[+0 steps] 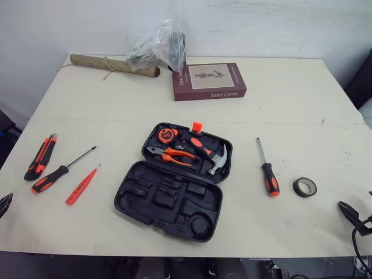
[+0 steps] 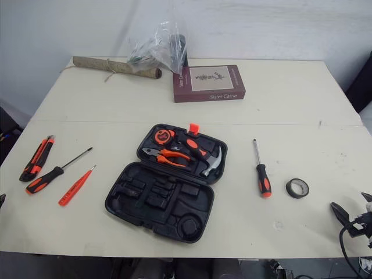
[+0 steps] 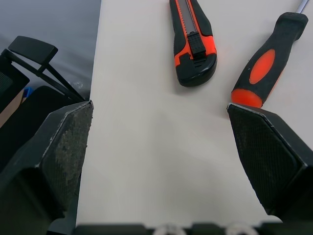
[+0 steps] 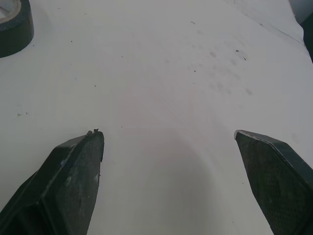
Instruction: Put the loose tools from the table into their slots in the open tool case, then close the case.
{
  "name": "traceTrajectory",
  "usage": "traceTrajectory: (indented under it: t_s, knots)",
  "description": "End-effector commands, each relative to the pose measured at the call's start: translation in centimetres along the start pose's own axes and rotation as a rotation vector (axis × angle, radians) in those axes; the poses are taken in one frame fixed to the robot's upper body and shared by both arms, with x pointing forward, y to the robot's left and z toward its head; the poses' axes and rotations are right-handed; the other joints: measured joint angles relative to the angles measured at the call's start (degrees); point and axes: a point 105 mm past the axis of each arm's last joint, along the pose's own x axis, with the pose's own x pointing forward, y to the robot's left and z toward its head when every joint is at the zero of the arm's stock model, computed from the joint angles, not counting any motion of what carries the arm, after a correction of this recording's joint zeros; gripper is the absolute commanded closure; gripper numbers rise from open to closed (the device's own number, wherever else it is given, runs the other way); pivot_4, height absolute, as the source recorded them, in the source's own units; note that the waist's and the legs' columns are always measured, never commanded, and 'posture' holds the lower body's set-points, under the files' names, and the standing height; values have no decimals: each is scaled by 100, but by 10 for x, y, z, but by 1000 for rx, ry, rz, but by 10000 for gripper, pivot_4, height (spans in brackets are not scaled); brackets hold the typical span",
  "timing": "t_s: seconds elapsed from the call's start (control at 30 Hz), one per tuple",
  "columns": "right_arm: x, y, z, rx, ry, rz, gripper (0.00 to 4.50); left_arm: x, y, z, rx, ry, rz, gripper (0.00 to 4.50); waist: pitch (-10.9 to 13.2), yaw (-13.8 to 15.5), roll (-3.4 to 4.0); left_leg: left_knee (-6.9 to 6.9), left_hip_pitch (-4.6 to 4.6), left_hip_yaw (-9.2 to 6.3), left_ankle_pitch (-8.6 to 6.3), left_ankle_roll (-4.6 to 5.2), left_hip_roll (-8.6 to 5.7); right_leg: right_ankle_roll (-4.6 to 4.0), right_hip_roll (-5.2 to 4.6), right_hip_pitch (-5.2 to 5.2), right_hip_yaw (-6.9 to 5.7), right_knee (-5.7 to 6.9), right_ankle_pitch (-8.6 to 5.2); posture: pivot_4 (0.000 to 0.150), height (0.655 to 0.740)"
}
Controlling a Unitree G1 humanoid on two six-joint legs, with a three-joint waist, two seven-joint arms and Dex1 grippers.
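The black tool case [image 1: 168, 200] lies open mid-table, with pliers [image 1: 171, 154], a hammer [image 1: 210, 157] and a tape measure [image 1: 167, 135] in its far half. Loose on the left lie a utility knife [image 1: 39, 157], a black-and-orange screwdriver [image 1: 58, 171] and a thin red screwdriver [image 1: 81, 185]. To the right of the case lie another screwdriver [image 1: 267, 171] and a roll of black tape [image 1: 304, 187]. My left gripper [image 3: 159, 107] is open just short of the knife [image 3: 193, 44] and the screwdriver handle [image 3: 266, 63]. My right gripper [image 4: 168, 134] hangs open over bare table near the tape [image 4: 12, 22].
At the back of the table are a maroon book [image 1: 209, 81], a crumpled plastic bag [image 1: 160, 43] and a rolled mat [image 1: 113, 65]. The table's left edge [image 3: 95, 98] runs beside my left gripper. Bare tabletop lies between the case and the front edge.
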Motion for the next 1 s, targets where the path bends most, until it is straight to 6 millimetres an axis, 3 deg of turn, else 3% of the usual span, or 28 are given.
traceTrajectory:
  t_s: [0.03, 0.37, 0.5, 0.73, 0.8, 1.0]
  knots:
    - [-1, -5, 6, -13, -17, -10, 0, -6, 1, 4, -19, -21, 5, 437, 0, 0, 0, 0, 0, 0, -1, -2, 0, 0, 0, 0, 0, 0, 0, 1500, 7400]
    - [0, -4, 16, -31, -39, 22, 0, 4, -10, 19, -55, -61, -64, 437, -2, 0, -3, 2, 1, 7, -12, -14, 4, 0, 1, -4, 7, 2, 0, 1500, 7400]
    - [1, 8, 27, -23, -77, 87, 0, 12, -20, 28, -56, -83, -124, 437, -2, 3, -2, 1, -1, 7, -12, -13, 3, -1, 1, -5, 8, 2, 0, 1500, 7400]
    - [20, 60, 101, -47, -265, 388, 0, 42, -97, 64, 114, -136, -480, 437, -1, 11, -1, 7, 0, 8, -13, -18, 4, -2, 1, -6, 15, 13, 2, 1500, 7400]
    - [23, 87, 122, -87, -297, 525, 0, 49, -127, 78, 174, -160, -597, 437, -1, 19, 0, 6, -2, 7, -13, -18, 3, -2, 2, -9, 15, 13, 2, 1500, 7400]
    - [25, 146, 147, -168, -323, 755, 0, 66, -177, 106, 258, -226, -784, 437, 0, 55, 0, 5, -11, 8, 0, 3, 3, 0, 17, -10, -2, 24, 2, 1500, 7400]
